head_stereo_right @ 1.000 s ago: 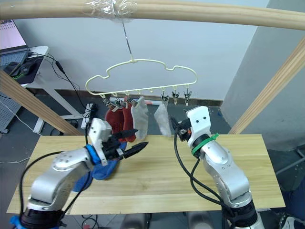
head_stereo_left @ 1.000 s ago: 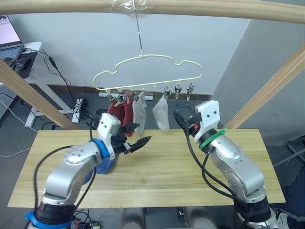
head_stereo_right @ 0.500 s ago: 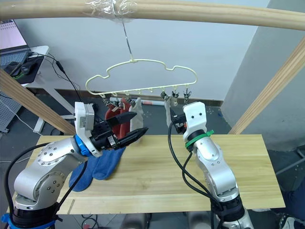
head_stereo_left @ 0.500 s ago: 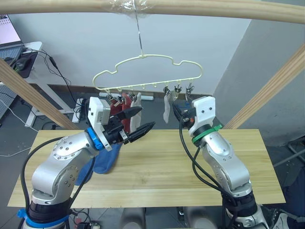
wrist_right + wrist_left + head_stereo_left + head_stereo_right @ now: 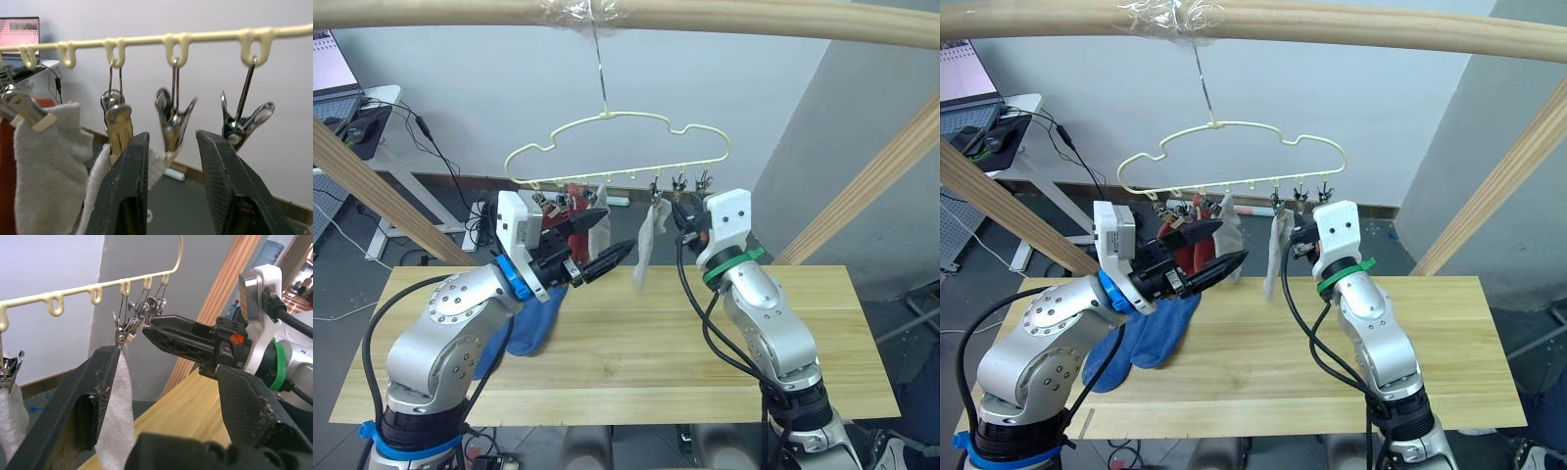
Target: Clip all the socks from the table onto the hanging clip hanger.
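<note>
Hanging from a round wooden pole [image 5: 724, 22] over my table [image 5: 636, 362] is the pale yellow-green clip hanger [image 5: 617, 147], with its row of small metal clips [image 5: 173, 117] along the bottom wire.

I see four socks up on it. Two rust-red socks [image 5: 1197, 245] hang at the robot's left end. A light grey sock [image 5: 1228, 220] hangs just beside them. A second light grey sock [image 5: 645, 245] hangs a bit farther to the right, tilted, with its lower end swung out to the left.

Two blue socks [image 5: 1141, 338] lie on the table, on the robot's left side. They touch each other and partly sit under my left arm.

My left gripper [image 5: 602, 245] is held up near the hanging socks. Its two black fingers are spread apart and hold nothing. In the left wrist view, the second grey sock hangs just beside one finger [image 5: 93, 396], but I cannot tell if they touch.

My right gripper [image 5: 168, 181] is raised right up under the clips, by the second grey sock. Its two fingers [image 5: 128, 191] stand apart, and one clip hangs in the gap above them. The top of the grey sock sits just behind one finger. I cannot tell if the fingers touch the clip.
</note>
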